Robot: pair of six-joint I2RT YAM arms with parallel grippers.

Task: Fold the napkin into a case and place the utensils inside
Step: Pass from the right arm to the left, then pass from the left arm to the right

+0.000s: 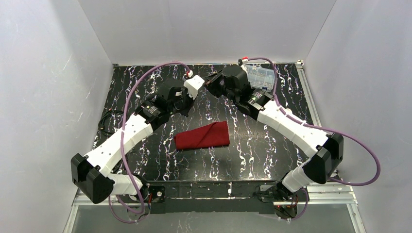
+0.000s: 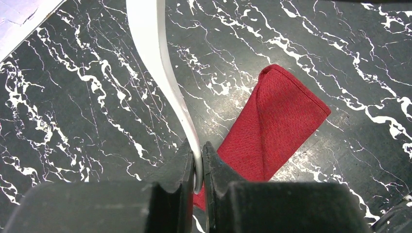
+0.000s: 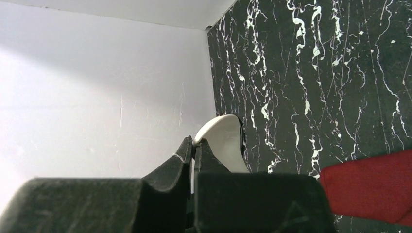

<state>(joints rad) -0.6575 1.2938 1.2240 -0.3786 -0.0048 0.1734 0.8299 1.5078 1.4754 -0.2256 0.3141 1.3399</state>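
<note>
Both closed: left gripper [image 2: 198, 162] on first utensil [image 2: 156, 58], right gripper [image 3: 193, 148] on same utensil [image 3: 224, 138]; napkin [image 1: 204, 136] lies crosswise, base-side of both, apparently nearer left

Bright, even light; soft shadows; close foreground blurred.

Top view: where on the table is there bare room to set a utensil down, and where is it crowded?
Bare: between the red napkin and the near table edge, and the far left corner. Crowded: far middle, where left hand and right hand hover by the clear compartment box.
</note>
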